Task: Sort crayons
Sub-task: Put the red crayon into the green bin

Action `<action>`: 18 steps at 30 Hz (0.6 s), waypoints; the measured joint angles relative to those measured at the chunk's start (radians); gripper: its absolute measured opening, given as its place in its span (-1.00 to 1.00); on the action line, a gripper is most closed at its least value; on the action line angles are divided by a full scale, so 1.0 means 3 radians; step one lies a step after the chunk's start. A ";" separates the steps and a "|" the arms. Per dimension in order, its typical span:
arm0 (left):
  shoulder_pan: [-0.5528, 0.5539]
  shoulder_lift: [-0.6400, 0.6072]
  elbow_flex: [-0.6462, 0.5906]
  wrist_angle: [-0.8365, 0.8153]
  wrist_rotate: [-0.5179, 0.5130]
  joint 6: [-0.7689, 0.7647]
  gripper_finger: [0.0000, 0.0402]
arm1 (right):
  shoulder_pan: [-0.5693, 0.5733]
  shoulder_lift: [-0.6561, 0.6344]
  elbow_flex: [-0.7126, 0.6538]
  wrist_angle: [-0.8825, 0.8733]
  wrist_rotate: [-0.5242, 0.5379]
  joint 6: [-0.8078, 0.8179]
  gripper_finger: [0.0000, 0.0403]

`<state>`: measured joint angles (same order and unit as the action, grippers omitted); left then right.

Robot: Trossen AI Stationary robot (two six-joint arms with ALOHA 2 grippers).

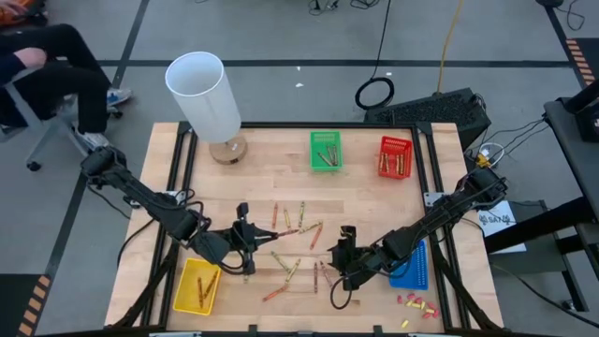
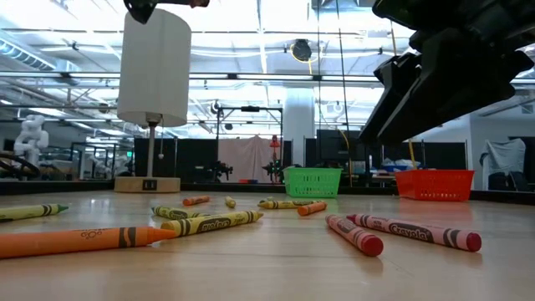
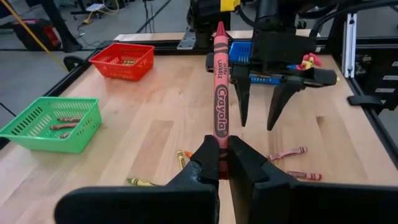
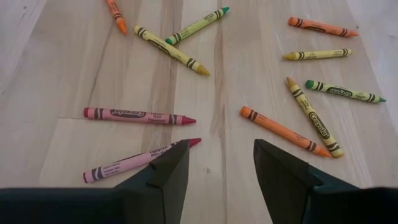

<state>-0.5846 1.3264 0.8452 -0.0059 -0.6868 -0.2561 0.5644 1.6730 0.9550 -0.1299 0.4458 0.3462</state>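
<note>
Two dark robot arms reach over the pale wooden worktop point(image 1: 281, 159). The left hand point(image 3: 222, 167) is clamped narrow on a red wax crayon point(image 3: 220, 102), which points forward out of its fingertips, clear of the wood. In the high view this hand point(image 1: 245, 245) sits just beside the yellow plastic basket point(image 1: 197, 285), between it and the loose crayons point(image 1: 298, 227) scattered across the middle of the worktop.

The right hand point(image 4: 217, 158) hangs with its fingers partly open and nothing between them, above two pink-red crayons point(image 4: 138, 116) and an orange crayon point(image 4: 283, 130) that lie flat on the wood. In the high view it point(image 1: 343, 255) is on the far side of the scattered crayons from the yellow basket, next to a blue plastic basket point(image 1: 412, 267).

Well away from the yellow basket, along the opposite edge, stand a green plastic basket point(image 1: 326, 150) and a red plastic basket point(image 1: 395, 156), each with a few crayons in it, and a tall white cylinder lamp point(image 1: 202, 94).
</note>
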 joint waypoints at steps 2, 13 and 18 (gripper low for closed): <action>0.0000 0.0040 0.0000 -0.0007 0.0001 0.0009 -0.96 | 0.0000 0.0000 0.0000 0.0000 0.0000 -0.0001 -0.18; 0.0025 0.0224 0.0000 0.0214 -0.0013 0.1061 -0.96 | 0.0000 -0.0042 0.0000 -0.0004 0.0006 -0.0074 -0.18; 0.0031 0.0224 0.0000 0.0225 -0.0011 0.1079 -0.96 | 0.0002 -0.0197 0.0000 -0.0001 0.0119 -0.0077 -0.18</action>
<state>-0.5755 1.3937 0.8452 0.0616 -0.6903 0.0677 0.5651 1.6139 0.9550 -0.1303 0.4814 0.3232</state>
